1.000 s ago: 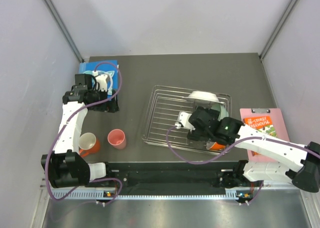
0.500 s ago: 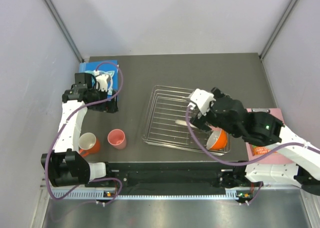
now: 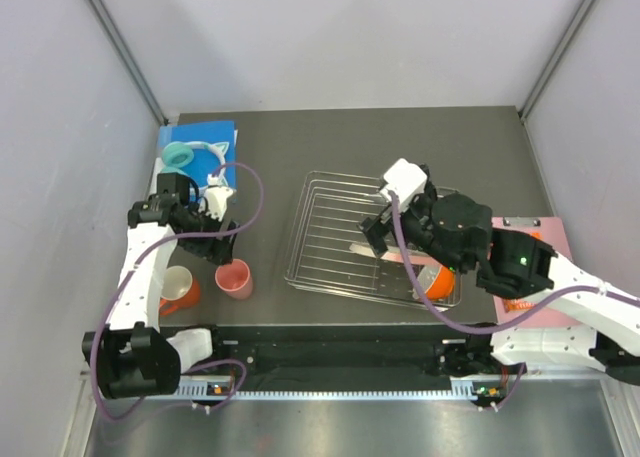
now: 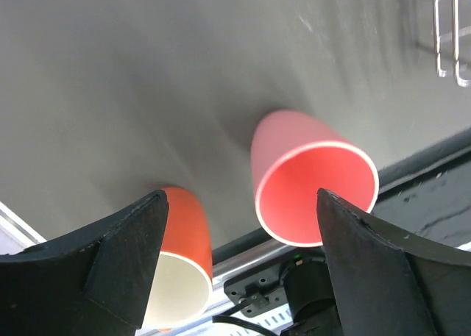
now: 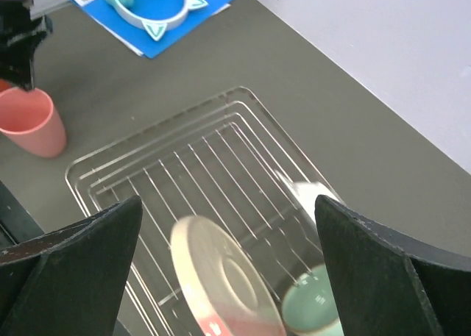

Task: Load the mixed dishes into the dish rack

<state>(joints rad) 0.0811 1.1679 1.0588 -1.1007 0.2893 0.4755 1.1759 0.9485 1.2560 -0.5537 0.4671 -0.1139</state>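
While neither of my grippers holds anything, my left gripper (image 4: 239,198) hangs over the dark grey table (image 3: 270,147) with its two dark fingers spread wide. Below and between them a pink plastic cup (image 4: 309,181) stands upright with its mouth open. An orange mug with a white inside (image 4: 180,259) stands just beside the cup, toward the table's near left corner. My right gripper (image 5: 227,200) is likewise wide open, poised above the large rectangular silver wire dish rack (image 5: 110,176) near the middle of the table. In the rack's right part, a round pink-and-cream plate (image 5: 221,284) leans tilted on the bars. A mint-green bowl (image 5: 313,306) sits just beside it and a white plate (image 5: 305,192) just beyond. An orange bowl (image 3: 440,280) sits at the rack's near right corner, partly hidden by my right arm. At the far left, a pair of teal cat-ear headphones lies on a flat blue board (image 3: 225,135).
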